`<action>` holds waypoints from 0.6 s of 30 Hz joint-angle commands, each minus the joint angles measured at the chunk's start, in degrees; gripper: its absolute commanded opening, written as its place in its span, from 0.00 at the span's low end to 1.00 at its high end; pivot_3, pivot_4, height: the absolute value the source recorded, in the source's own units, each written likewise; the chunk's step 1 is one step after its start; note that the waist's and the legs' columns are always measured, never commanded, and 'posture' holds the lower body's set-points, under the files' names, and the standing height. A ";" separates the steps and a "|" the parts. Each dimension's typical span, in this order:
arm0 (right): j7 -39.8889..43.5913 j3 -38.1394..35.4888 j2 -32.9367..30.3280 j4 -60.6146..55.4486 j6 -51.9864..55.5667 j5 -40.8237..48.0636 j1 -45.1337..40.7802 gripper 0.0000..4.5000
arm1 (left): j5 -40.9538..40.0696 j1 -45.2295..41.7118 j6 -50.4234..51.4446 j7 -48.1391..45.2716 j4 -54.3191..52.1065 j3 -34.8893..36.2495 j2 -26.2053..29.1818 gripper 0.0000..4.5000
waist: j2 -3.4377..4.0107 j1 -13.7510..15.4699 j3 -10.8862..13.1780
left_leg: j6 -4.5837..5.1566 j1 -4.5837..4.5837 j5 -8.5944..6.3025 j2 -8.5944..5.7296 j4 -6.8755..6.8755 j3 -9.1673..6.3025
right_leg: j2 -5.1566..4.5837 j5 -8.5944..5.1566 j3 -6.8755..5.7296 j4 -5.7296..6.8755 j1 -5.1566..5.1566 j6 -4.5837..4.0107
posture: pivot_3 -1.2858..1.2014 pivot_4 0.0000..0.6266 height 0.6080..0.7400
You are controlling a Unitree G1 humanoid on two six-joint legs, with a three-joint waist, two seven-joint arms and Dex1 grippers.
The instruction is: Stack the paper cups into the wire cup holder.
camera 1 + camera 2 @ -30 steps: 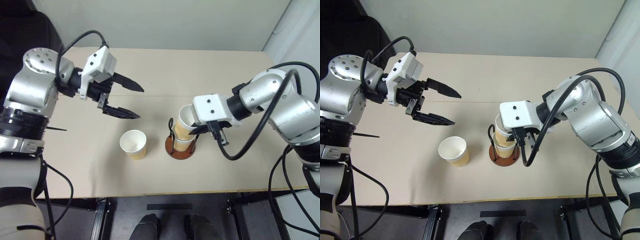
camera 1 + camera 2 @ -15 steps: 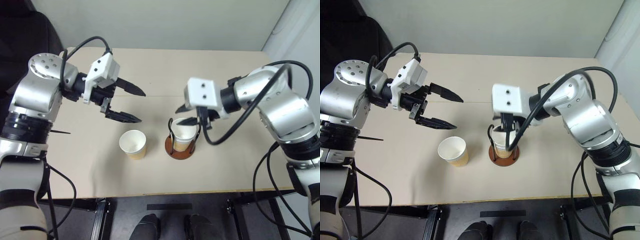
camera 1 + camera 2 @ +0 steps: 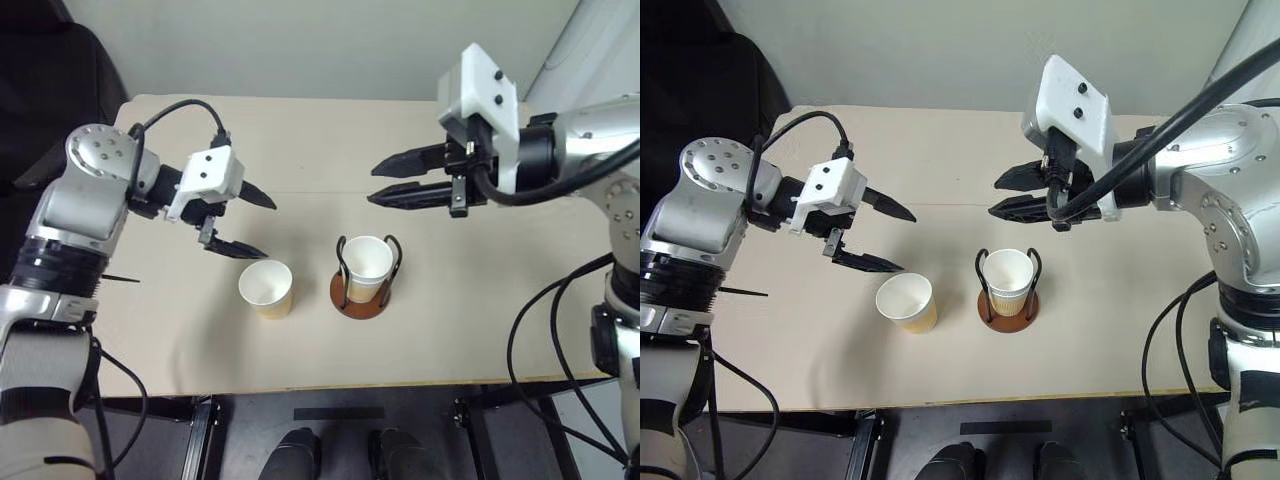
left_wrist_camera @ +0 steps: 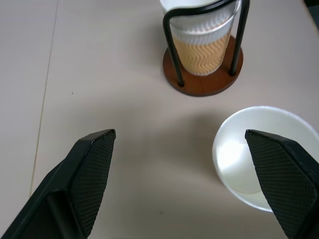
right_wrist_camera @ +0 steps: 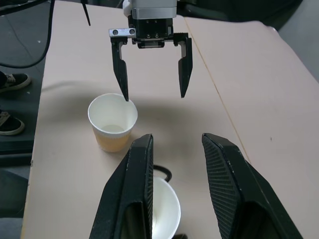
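The wire cup holder (image 3: 361, 299) stands upright at the table's middle, with paper cups (image 3: 368, 260) nested between its black loops. A third paper cup (image 3: 266, 288) stands loose and upright just left of the holder. My left gripper (image 3: 266, 228) hangs open a little above and behind that loose cup, empty. In the left wrist view the loose cup (image 4: 264, 158) lies by one finger and the holder (image 4: 203, 83) is farther off. My right gripper (image 3: 373, 184) is open and empty, raised well above and behind the holder, pointing left.
The beige table (image 3: 470, 320) has a seam running across its middle and a front edge close to the cups. A dark chair (image 3: 45, 90) stands off the back left corner. Black cables loop off both arms.
My right gripper opened, let the tilted cup settle upright in the holder, then rose up and back. My left gripper sank slightly toward the loose cup.
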 commanded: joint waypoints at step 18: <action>-6.81 -6.68 -8.79 -7.46 6.00 12.25 5.55 0.33 | -1.07 0.57 -3.99 -1.84 1.71 -5.54 0.64 1.00 | 0.00 0.12 0.00 | 0.00 -0.02 0.00 -0.02 0.01 0.00 | -0.01 0.00 0.00 0.01 -0.01 0.01 | 0.52 0.24 1.00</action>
